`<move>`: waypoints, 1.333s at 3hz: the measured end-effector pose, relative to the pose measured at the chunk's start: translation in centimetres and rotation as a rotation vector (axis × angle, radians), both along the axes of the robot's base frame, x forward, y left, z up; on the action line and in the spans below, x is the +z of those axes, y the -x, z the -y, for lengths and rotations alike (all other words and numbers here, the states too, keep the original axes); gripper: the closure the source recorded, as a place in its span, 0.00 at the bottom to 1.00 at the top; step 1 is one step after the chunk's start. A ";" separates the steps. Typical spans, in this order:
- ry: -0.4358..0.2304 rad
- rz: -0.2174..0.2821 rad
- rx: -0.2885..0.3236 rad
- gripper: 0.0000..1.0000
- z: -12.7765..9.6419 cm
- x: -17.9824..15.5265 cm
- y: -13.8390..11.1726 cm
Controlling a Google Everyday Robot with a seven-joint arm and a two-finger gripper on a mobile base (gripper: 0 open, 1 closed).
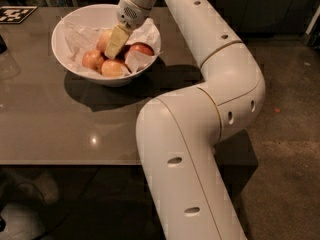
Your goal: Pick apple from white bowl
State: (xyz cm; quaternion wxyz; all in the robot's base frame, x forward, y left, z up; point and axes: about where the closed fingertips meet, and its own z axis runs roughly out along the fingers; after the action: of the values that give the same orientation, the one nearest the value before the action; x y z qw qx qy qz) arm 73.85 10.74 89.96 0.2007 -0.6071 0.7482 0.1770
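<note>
— Position of the gripper?

— Down inside the white bowl, near its middle, hanging from the white arm that reaches over the grey table.

— And the apple?

— In the bowl, on the crumpled paper. It lies directly against the gripper's left flank as I face it, and the gripper covers part of its right side.

— Is the claw spread or clamped?

— I cannot tell from here; only one pale wedge shows.

— Other contents?

— Two smaller orange-red apples sit nearer the front rim. A darker red apple lies on the gripper's other side.
</note>
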 end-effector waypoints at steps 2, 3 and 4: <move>-0.040 0.118 0.004 1.00 -0.2 4.8 0.5; -0.041 0.212 0.022 1.00 -0.6 9.2 2.3; -0.054 0.253 0.063 1.00 -1.3 12.1 4.8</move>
State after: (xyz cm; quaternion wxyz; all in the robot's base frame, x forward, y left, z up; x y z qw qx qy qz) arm 69.08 12.00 102.03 0.3041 -0.6422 0.6923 0.1256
